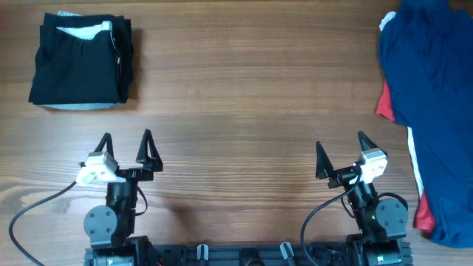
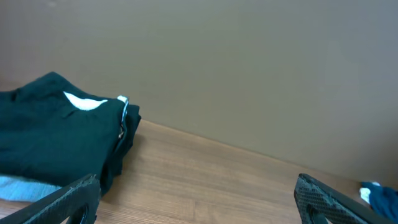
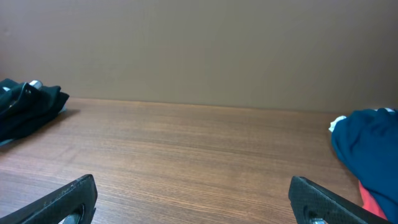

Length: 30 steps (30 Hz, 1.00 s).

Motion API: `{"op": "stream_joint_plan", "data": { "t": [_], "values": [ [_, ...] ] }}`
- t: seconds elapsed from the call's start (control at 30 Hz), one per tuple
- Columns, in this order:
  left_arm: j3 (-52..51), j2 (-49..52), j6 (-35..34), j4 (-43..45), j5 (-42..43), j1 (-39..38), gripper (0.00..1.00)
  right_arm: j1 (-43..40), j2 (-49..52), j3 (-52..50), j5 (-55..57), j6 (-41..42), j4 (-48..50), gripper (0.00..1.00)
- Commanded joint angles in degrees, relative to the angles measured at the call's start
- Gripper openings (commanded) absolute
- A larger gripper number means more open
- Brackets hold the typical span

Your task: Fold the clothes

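The black shorts point(image 1: 80, 60) lie folded in a neat block at the table's far left, pale waistband lining showing on top, over a light-blue garment edge. They also show in the left wrist view point(image 2: 56, 134) and at the left edge of the right wrist view point(image 3: 28, 106). My left gripper point(image 1: 127, 142) is open and empty near the front left, well short of the shorts. My right gripper point(image 1: 341, 146) is open and empty near the front right.
A heap of blue cloth with red and white parts point(image 1: 429, 89) lies along the table's right edge, seen also in the right wrist view point(image 3: 370, 143). Bare wooden table point(image 1: 244, 96) lies between the two piles.
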Motion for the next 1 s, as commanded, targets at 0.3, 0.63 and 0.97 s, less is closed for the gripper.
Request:
{"op": "stream_joint_plan", "data": {
  "t": [0.3, 0.63, 0.97],
  "values": [
    [-2.3, -4.8, -0.3, -12.2, -1.2, 0.3, 1.0, -0.3, -0.4, -0.1, 0.5, -0.5, 0.2, 0.99],
    [-2.3, -4.7, -0.3, -12.0, -1.0, -0.1, 1.0, -0.3, -0.4, -0.1, 0.5, -0.5, 0.2, 0.99],
    [-2.3, -4.6, -0.3, -12.0, -1.0, -0.1, 1.0, -0.3, -0.2, -0.1, 0.5, -0.5, 0.2, 0.99]
  ]
}}
